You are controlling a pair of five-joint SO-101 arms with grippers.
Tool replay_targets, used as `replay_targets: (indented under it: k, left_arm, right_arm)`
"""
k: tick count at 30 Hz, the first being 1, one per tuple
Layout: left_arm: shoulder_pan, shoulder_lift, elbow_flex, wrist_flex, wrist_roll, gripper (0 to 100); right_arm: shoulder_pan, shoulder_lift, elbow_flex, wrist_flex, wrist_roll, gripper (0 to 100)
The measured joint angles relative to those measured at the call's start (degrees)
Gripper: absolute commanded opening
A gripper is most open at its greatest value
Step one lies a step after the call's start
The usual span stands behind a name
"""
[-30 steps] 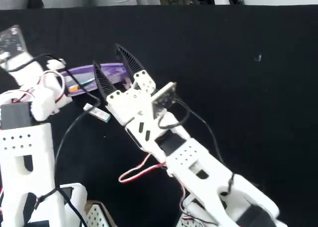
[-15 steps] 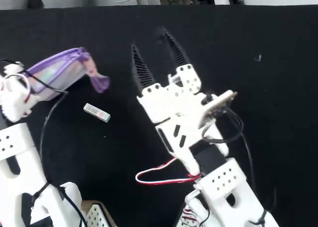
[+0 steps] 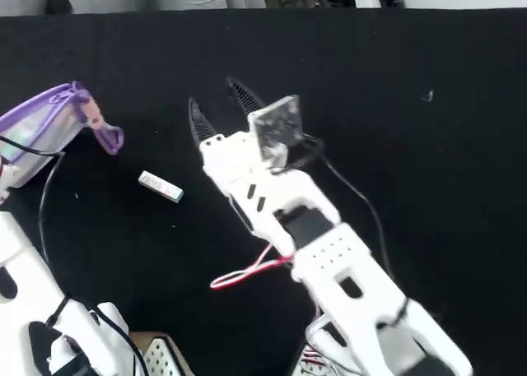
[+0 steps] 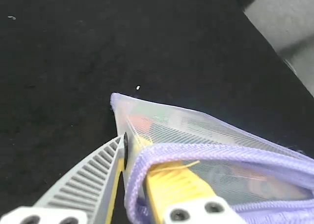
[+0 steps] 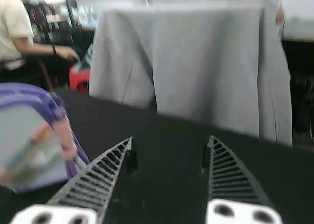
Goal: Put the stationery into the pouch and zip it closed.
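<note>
The black table [image 3: 445,170] covers nearly the whole high view. The right arm [image 3: 338,269] rises from the lower right corner and slants toward the upper middle. The left arm [image 3: 20,269] stands along the left edge.

The pouch [image 3: 41,129] is purple-edged, with clear mesh sides, and sits at the upper left of the high view. Its long axis runs from the left edge up and to the right. Its free end points to the upper right, where a short purple flap droops down from it. Coloured things show through the mesh in the left wrist view, where the pouch [image 4: 206,131] narrows to a corner over the dark table. In the right wrist view the pouch [image 5: 24,136] is at the left, beside one finger.

The left gripper [image 4: 132,146] pinches the pouch's purple edge between a grey finger and a yellow one. The right gripper [image 3: 214,96] is spread wide with nothing between its fingers. It points to the upper left, apart from the pouch. In its own view the right gripper [image 5: 170,141] faces a grey cloth [image 5: 206,62] behind the table.

A red and white cable [image 3: 247,271] loops beside the right arm. A small white stationery piece [image 3: 160,186] lies flat on the table. It is below the gap between the pouch and the right gripper, and its long axis runs from upper left to lower right.
</note>
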Motion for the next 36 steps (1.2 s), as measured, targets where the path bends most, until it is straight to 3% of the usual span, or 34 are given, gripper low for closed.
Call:
replay_targets:
  k: [7,15,22,36]
  left_arm:
    - [-0.6,0.0,0.0,-1.2,0.0,3]
    - [-4.0,0.0,0.1,-1.9,-0.1,3]
    - [-4.1,0.0,0.1,-3.6,-0.1,3]
    - [-4.1,0.0,0.1,-3.6,-0.1,3]
  right_arm:
    - [-3.7,15.7,0.9,-5.1,0.5,21.8]
    - [-11.1,33.9,-6.5,-5.0,6.4,21.8]
    - [-14.2,42.8,-20.6,10.8,8.7,21.8]
    - [-14.1,66.6,-51.8,36.8,13.3,21.8]
